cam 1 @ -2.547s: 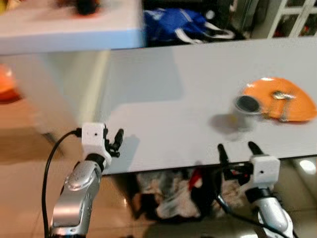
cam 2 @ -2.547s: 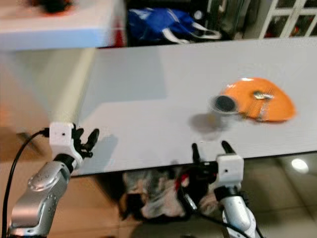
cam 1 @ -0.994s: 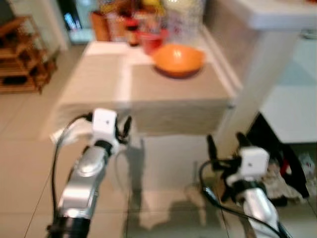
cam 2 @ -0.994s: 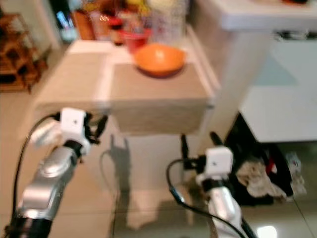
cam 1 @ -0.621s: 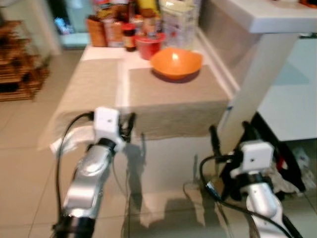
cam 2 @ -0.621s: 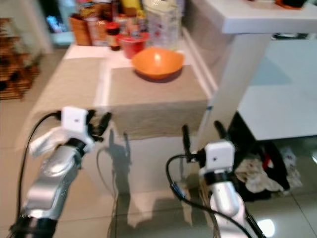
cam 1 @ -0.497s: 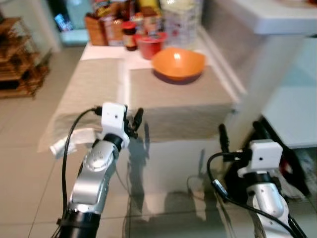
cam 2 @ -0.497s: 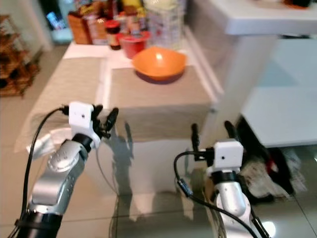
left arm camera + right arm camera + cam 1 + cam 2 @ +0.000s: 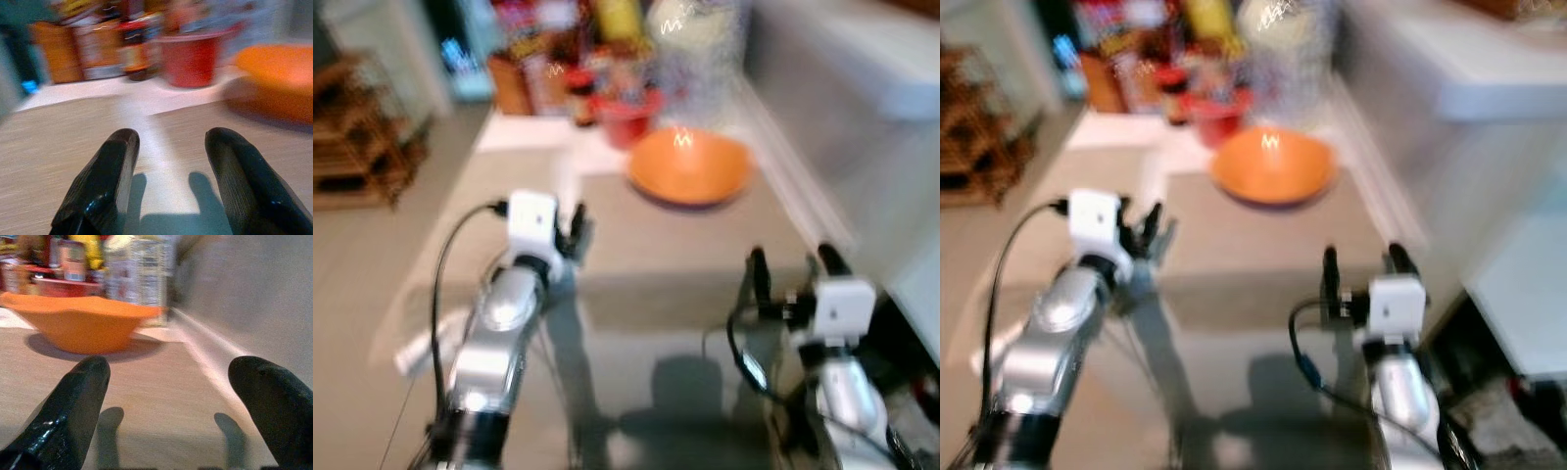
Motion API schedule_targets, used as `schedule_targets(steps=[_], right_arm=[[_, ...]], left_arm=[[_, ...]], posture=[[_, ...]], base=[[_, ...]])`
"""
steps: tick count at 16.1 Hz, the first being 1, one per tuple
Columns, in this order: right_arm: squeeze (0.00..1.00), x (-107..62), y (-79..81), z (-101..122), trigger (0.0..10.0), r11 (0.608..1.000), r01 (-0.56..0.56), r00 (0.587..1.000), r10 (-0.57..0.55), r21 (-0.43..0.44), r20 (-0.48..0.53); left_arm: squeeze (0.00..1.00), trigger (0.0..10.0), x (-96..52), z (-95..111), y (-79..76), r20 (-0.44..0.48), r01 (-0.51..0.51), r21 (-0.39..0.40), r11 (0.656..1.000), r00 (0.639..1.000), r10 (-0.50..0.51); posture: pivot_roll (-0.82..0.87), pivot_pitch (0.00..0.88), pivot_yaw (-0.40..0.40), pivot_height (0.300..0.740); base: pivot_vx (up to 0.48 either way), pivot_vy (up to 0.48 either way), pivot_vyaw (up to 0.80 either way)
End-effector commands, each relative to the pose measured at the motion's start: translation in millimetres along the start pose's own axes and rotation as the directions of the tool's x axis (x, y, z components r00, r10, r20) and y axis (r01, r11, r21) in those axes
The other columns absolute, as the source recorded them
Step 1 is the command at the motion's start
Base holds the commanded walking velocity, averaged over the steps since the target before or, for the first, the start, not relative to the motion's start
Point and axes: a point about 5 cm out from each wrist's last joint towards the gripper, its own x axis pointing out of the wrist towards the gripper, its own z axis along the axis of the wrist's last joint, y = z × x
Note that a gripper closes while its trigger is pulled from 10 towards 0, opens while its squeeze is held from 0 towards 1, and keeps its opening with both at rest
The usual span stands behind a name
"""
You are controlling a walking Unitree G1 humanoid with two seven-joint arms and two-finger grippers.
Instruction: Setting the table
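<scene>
Your view has come closer to the bench (image 9: pixel 636 294) since half a second ago, and both tools now hover above its near edge. You see the orange bowl (image 9: pixel 688 166) toward the far edge, before blurred jars. Left tool (image 9: pixel 576 224) and right tool (image 9: pixel 787 264) have their fingers apart, holding nothing.

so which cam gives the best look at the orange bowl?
Right wrist view: the orange bowl sits large and side-on past the open right gripper, rim and shadow clear. Both eye views show it from above, blurred. Left wrist view catches just its edge.
</scene>
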Motion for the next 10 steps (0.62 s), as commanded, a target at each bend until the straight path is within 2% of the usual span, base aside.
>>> schedule_targets(steps=[1,4,5,10], right_arm=[[0.0,-2.0,1.8,0,10.0,1.0,-0.014,1.0,0.014,0.006,-0.008],[0.0,-1.9,3.1,2,10.0,1.0,-0.021,1.0,0.021,0.009,-0.006],[0.0,-1.8,3.5,2,10.0,1.0,-0.023,1.0,0.024,0.009,-0.006],[0.0,-1.2,5.2,2,10.0,1.0,-0.024,1.0,0.024,0.012,-0.01]], left_arm=[[0.0,10.0,0.7,-3,0.7,-0.018,-0.014,0.004,1.0,1.0,0.014],[0.0,10.0,2.5,0,-1.9,-0.019,-0.001,0.012,1.0,1.0,0.001],[1.0,10.0,4.7,2,-3.7,-0.027,0.015,-0.009,1.0,1.0,-0.015],[1.0,10.0,11.3,8,-7.8,-0.024,0.053,-0.021,0.998,0.998,-0.054]], posture=[[-0.11,0.002,0.039,0.736],[-0.11,0.005,0.038,0.736],[-0.11,0.007,0.037,0.736],[-0.11,0.003,0.043,0.736]], base=[[0.0,0.0,0.0],[0.0,0.0,0.0],[0.0,0.0,0.0],[0.0,0.0,0.0]])
